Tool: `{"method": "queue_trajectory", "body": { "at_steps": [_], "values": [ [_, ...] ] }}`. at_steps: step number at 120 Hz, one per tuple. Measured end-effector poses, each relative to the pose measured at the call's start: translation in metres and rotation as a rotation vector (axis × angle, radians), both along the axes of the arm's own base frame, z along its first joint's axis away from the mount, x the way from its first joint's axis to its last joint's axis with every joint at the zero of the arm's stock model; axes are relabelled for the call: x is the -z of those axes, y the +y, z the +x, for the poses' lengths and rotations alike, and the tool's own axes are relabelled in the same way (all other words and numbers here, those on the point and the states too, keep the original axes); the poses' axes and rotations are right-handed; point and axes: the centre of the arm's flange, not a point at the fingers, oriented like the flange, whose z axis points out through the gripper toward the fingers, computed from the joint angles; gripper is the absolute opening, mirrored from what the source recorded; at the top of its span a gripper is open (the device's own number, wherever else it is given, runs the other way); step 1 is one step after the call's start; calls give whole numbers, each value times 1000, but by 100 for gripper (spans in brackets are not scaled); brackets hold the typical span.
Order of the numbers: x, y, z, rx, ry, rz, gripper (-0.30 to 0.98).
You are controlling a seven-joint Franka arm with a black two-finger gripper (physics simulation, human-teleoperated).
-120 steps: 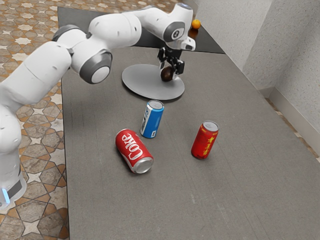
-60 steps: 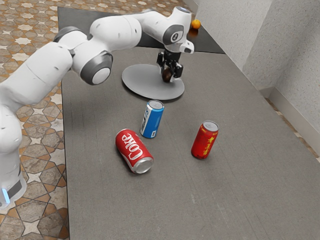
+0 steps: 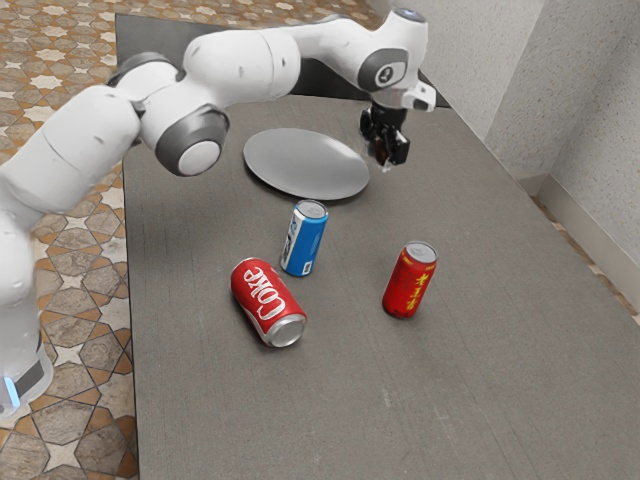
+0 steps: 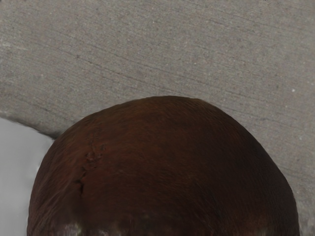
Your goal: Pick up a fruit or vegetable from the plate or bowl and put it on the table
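In the exterior view, you have the gripper (image 3: 386, 148) over the bare part of the gray worktop (image 3: 500, 390), just beyond the plate (image 3: 300, 165) on the exterior view's right. Your jaws are closed around the dark brown, round fruit or vegetable (image 3: 382, 151), and it is clear of the plate. You can't tell from here whether its underside touches the worktop. Between the plate and the camera, you have a blue-and-white can (image 3: 304, 240) standing upright, with a red Coke can (image 3: 268, 303) lying on its side near it. A red can with yellow lettering (image 3: 410, 282) stands upright, apart from both.

In the wrist view, you see the brown skin close under the hand, with a small dark crack, the worktop behind it and the plate's pale surface beside it.
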Motion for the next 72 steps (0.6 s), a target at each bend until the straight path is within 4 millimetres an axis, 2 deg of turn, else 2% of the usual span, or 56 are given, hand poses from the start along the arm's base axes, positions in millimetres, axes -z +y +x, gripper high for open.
{"method": "queue_trajectory", "body": {
  "at_steps": [13, 28, 48, 62, 72],
  "values": [
    [-5, -44, 13, 61, -7, -3, 34],
    [-2, -74, 22, 104, -7, -5, 32],
    [-1, -87, 26, 122, -7, -9, 30],
    [-2, -89, 27, 125, -19, -9, 49],
    [-3, -92, 29, 130, -26, -14, 58]
  ]
}}
